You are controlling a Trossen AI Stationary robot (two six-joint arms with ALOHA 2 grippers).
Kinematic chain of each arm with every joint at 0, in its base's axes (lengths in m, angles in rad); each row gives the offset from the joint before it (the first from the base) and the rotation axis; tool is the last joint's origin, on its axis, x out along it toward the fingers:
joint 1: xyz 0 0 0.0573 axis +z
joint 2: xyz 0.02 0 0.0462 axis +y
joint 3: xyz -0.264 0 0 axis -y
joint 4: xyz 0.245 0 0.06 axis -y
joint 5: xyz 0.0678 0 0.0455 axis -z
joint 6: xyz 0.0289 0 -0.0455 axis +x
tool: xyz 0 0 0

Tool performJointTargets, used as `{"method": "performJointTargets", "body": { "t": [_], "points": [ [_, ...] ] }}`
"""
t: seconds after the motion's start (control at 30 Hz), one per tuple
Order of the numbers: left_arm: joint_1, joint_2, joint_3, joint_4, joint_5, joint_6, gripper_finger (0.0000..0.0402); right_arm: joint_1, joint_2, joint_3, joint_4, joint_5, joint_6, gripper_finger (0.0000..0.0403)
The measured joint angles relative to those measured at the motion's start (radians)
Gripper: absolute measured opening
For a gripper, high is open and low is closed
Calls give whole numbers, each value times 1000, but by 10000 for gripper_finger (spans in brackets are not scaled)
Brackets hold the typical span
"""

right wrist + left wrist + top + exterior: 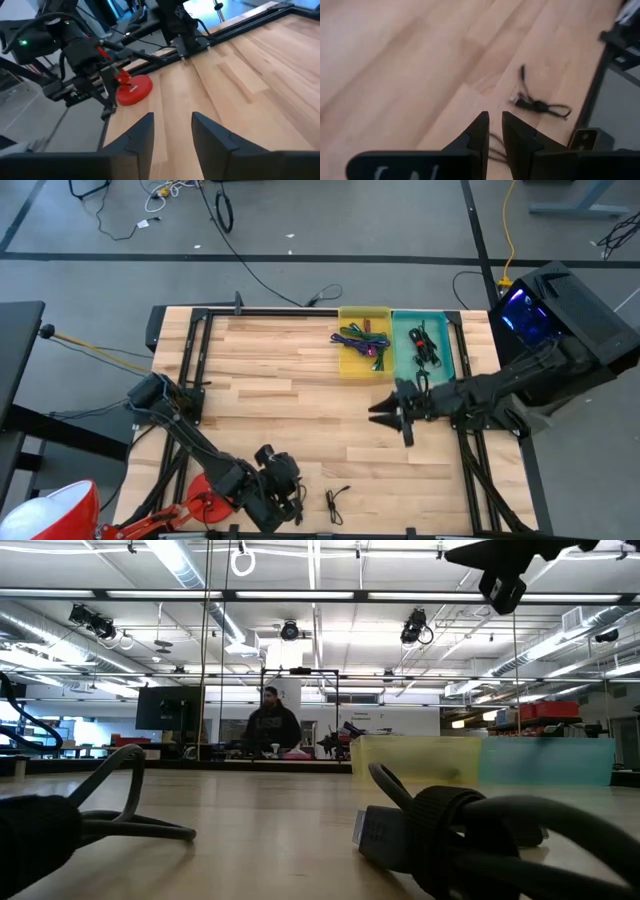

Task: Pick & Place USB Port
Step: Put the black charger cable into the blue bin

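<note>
Two claws hanging over the wooden surface (pixel 300 395), both empty.

Left claw (pixel 492 122) is hovering at seven o'clock, fingers nearly together; the black USB cable (pixel 335 502) is lying beside it at six. Right claw (pixel 385 412) is floating around three, fingers parted, below the yellow bin (pixel 345 360) and teal bin (pixel 402 350).

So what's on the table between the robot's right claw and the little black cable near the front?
Nothing. From above, only bare wood lies between the right gripper and the black cable.
</note>
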State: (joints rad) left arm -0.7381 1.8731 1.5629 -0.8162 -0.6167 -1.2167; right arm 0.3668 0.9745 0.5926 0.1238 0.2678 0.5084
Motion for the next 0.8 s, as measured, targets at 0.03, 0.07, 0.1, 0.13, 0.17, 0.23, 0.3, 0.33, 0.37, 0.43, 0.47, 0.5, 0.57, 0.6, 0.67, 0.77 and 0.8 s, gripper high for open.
{"method": "performJointTargets", "body": {
  "t": [0.03,0.07,0.1,0.13,0.17,0.23,0.3,0.33,0.37,0.43,0.47,0.5,0.57,0.6,0.67,0.77,0.8],
  "points": [
    [0,12,0,-5,14,-21,56,22,17,0,13,26,-4,134],
    [-1,28,0,2,23,-42,56,41,35,0,34,50,-4,134],
    [-3,45,0,7,32,-66,56,58,55,0,55,69,-5,134],
    [-6,63,0,2,52,-88,58,71,70,0,68,84,-10,134],
    [-5,83,0,3,75,-103,60,81,85,0,83,97,-16,134],
    [-2,117,0,3,128,-131,67,96,112,0,122,117,-22,134],
    [0,147,0,3,174,-141,75,106,134,0,155,130,-24,135],
    [2,162,0,3,193,-149,80,111,143,0,170,136,-28,135],
    [2,173,0,5,208,-154,85,114,149,0,184,140,-35,135],
    [4,191,0,8,228,-160,97,117,159,0,219,144,-48,135],
    [5,196,0,10,233,-163,102,118,161,0,232,144,-55,135],
    [6,199,0,13,242,-165,108,118,164,0,244,144,-58,135],
    [6,204,0,24,260,-167,119,118,166,0,259,144,-67,135],
    [7,205,0,24,262,-167,124,118,166,0,259,144,-71,135],
    [7,205,0,44,261,-168,134,117,166,0,259,144,-72,135],
    [7,205,0,70,259,-168,146,117,166,0,259,144,-72,135],
    [7,206,0,83,257,-168,148,117,166,0,259,144,-72,135]
  ]
}}
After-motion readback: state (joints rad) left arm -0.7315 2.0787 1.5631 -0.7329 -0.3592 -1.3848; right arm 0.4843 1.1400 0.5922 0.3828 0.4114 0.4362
